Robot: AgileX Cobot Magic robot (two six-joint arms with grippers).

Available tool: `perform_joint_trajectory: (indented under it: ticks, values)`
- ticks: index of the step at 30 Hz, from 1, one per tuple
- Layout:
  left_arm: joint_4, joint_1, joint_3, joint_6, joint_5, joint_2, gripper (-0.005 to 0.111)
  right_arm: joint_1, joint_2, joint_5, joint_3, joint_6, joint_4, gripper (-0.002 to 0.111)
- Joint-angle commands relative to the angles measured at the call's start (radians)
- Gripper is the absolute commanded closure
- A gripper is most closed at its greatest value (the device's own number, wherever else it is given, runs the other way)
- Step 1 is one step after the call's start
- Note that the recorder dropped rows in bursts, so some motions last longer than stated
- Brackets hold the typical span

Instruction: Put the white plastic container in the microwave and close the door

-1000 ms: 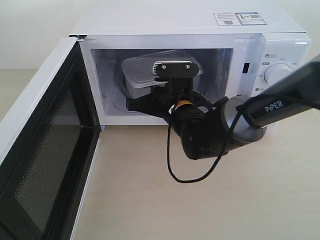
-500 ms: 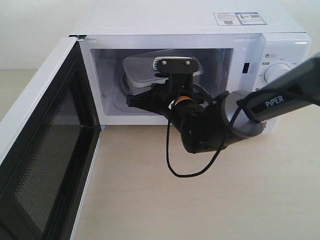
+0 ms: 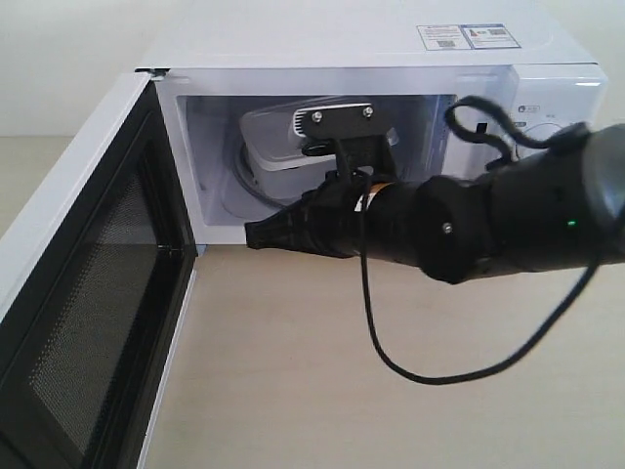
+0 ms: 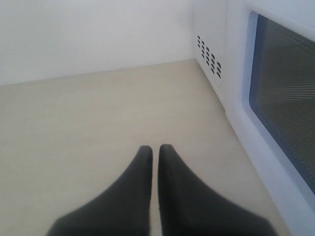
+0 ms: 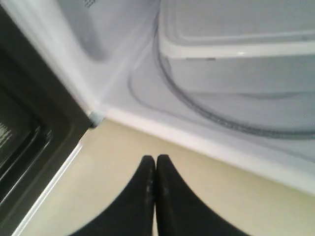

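Note:
The white microwave (image 3: 342, 44) stands with its door (image 3: 88, 293) swung wide open to the left, black mesh inner face showing. The white plastic container (image 3: 269, 147) rests lidded inside on the glass turntable (image 5: 197, 108), free of any gripper. My right gripper (image 3: 254, 234) is shut and empty, just outside the cavity's front sill, pointing left toward the hinge side. In the right wrist view its tips (image 5: 156, 160) hover over the table before the sill, with the container (image 5: 236, 44) beyond. My left gripper (image 4: 155, 147) is shut and empty, low over the table behind the door's outer window (image 4: 285, 113).
The right arm's black cable (image 3: 430, 376) loops down over the tan tabletop (image 3: 322, 410) in front of the microwave. The control panel with dials (image 3: 547, 127) is partly hidden by the arm. Side vents (image 4: 209, 54) of the microwave lie beyond the left gripper.
My right gripper has drawn back out of the cavity, its fingers have come together, and the wrist has turned to point left. The container stays on the turntable.

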Motion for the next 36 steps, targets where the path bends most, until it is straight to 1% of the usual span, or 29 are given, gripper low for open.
perform_joint_trajectory:
  ticks: [1,3,8,19,24,32,36]
  values:
    - [-0.007,0.002,-0.004,0.001,-0.009,0.003,0.102,0.001,-0.160,0.199,0.052,-0.011,0.000,0.108]
    - [-0.007,0.002,-0.004,0.001,-0.009,0.003,0.102,0.001,-0.258,0.347,0.068,-0.011,0.000,0.108]
    - [-0.007,0.002,-0.004,0.001,-0.007,0.003,0.102,0.001,-0.412,0.570,0.077,-0.011,0.005,0.108]
    - [-0.007,0.002,-0.004,0.001,-0.007,0.003,0.102,0.001,-0.704,0.795,0.077,0.030,0.005,0.108]
    - [-0.007,0.002,-0.004,0.001,-0.007,0.003,0.102,0.001,-0.777,0.862,0.077,0.034,0.005,0.108]
    - [-0.007,0.002,-0.004,0.001,-0.007,0.003,0.102,0.001,-0.817,0.867,0.077,0.030,0.011,0.108]
    - [-0.007,0.002,-0.004,0.001,-0.007,0.003,0.102,0.001,-0.817,0.867,0.077,0.012,-0.055,0.108]
